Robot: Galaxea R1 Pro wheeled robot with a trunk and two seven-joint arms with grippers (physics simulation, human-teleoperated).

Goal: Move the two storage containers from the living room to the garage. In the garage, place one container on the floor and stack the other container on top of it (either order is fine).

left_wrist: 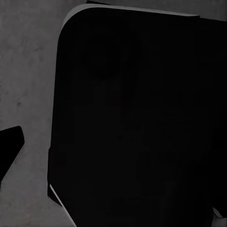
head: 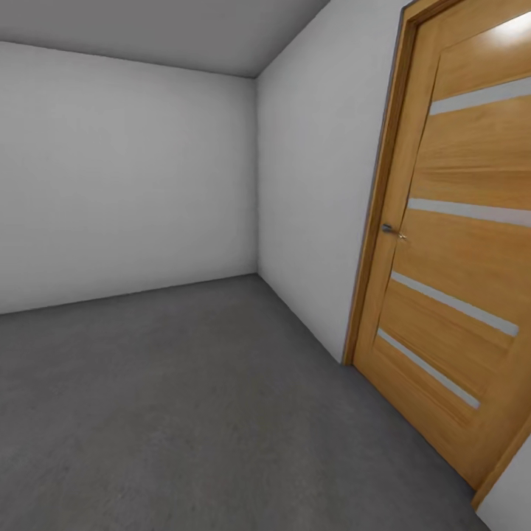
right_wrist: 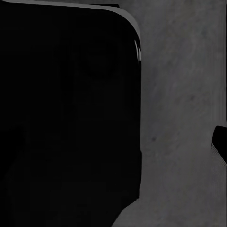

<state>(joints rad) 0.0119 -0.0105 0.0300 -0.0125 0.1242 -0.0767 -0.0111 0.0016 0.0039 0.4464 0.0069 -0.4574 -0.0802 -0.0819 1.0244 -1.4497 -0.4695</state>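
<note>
I am in the garage, with its dark grey rough floor [head: 184, 413] spreading ahead to plain white walls [head: 125, 177]. The two storage containers and the living room are out of view. In the left wrist view one dark fingertip [left_wrist: 9, 149] juts in over the floor [left_wrist: 28, 71], beside a large black rounded part of my own body [left_wrist: 137, 118]. In the right wrist view another dark fingertip [right_wrist: 220, 142] shows at the edge over the floor [right_wrist: 184, 94], next to the same kind of black bulk [right_wrist: 66, 118]. Neither view shows both fingers.
A light-wood door [head: 457, 258] with pale horizontal strips and a metal handle [head: 389, 229] stands shut in the right wall, close to me. The room's far corner [head: 257, 273] lies ahead, with open floor to the left and centre.
</note>
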